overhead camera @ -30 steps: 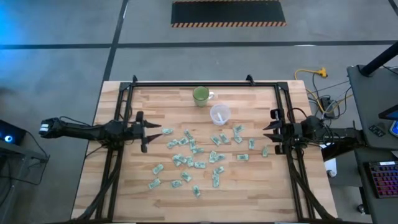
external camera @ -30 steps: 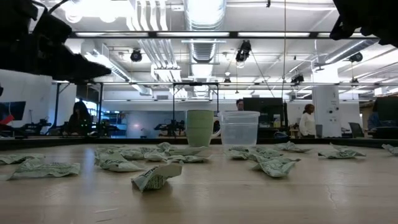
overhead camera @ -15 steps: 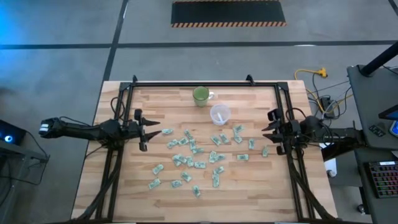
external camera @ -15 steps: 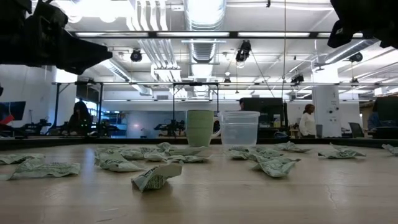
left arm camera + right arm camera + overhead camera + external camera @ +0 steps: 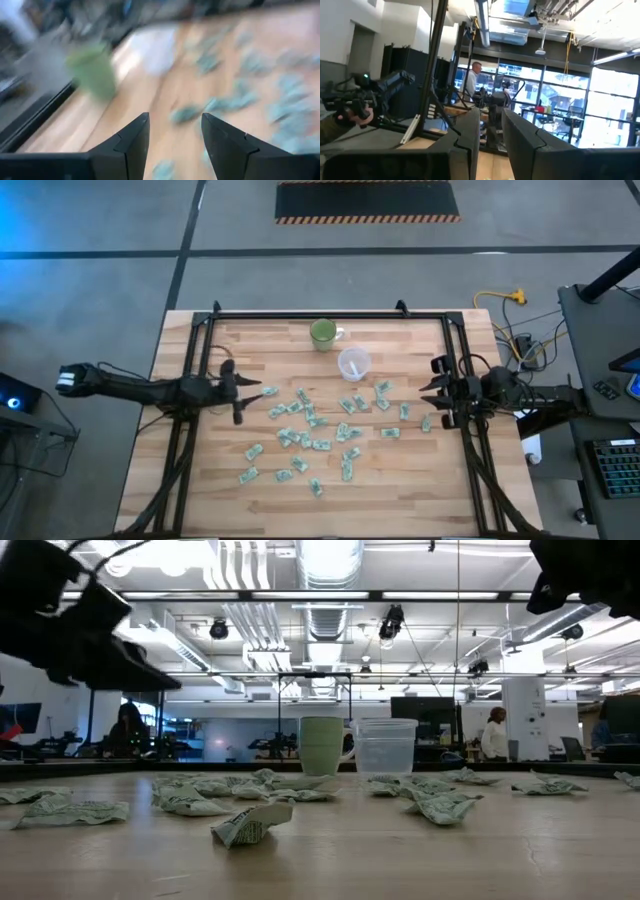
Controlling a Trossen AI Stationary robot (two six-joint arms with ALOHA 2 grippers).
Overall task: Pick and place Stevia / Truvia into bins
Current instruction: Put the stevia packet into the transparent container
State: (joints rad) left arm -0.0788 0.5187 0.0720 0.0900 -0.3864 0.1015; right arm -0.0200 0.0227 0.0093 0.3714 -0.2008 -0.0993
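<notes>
Many pale green and white Stevia sachets (image 5: pixel 312 430) lie flat and scattered over the middle of the wooden table; they also show in the low view (image 5: pixel 250 822) and, blurred, in the left wrist view (image 5: pixel 185 114). The clear plastic cup (image 5: pixel 353 363) stands upright beyond them, next to a green mug (image 5: pixel 323 333). My left gripper (image 5: pixel 240 391) is open and empty, above the table just left of the sachets, tipped down toward them (image 5: pixel 175 135). My right gripper (image 5: pixel 437 392) is open and empty, held high at the right of the sachets.
The green mug (image 5: pixel 322 746) and the clear cup (image 5: pixel 385 747) stand side by side at the far middle. Black frame rails (image 5: pixel 190 380) run along the table's left, right and far sides. Bare wood lies along the near edge (image 5: pixel 400 510). People stand in the room behind.
My left gripper has gone a little toward the table's right edge, nearer the sachets, and has tipped its fingers downward, staying open. The sachets, cup and mug have not moved.
</notes>
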